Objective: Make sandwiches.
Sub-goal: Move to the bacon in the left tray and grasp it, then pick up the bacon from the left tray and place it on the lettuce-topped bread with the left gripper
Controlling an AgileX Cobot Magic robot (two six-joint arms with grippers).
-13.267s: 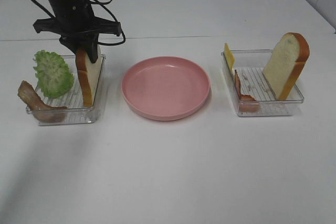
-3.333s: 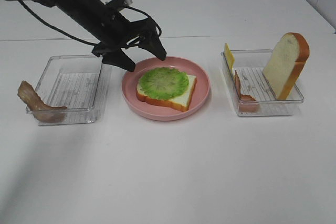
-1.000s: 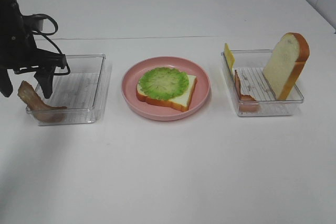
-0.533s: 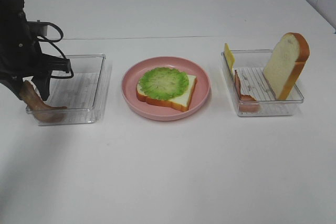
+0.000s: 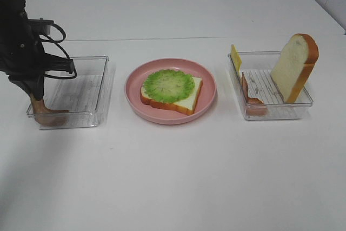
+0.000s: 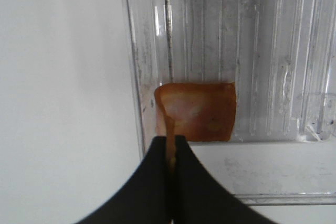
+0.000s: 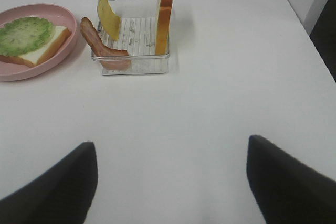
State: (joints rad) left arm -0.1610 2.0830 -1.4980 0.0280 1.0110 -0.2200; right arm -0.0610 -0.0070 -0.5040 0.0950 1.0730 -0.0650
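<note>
Pinching, we had the left gripper (image 6: 169, 148) clenched on the bacon strip (image 6: 202, 111), its flat end just beyond the jaws in the tray (image 6: 262, 51). Our right gripper (image 7: 169, 145) gaped, the sandwich (image 7: 31, 38) far ahead of its jaws.

The left claw (image 6: 169, 153) is black, matt & smooth, prob. plastic. The bacon strip (image 6: 199, 111) pinched in it is orange-brown w/ a soft sheen, looks like moulded rubber or plastic. The tray (image 6: 273, 51) under that claw is clear hard plastic w/ a ribbed floor, scuffed & smudged. The worktop (image 5: 173, 177) is white, smooth, semi-gloss. The plate (image 5: 135, 98) beside the left claw, toward the right claw (image 7: 170, 182), is pink & glossy. The lettuce (image 5: 168, 85) on it is green, matt, crinkly. The bread (image 5: 189, 100) below has a matt white face & smooth orange crust. The right claw is dark, matt.
</note>
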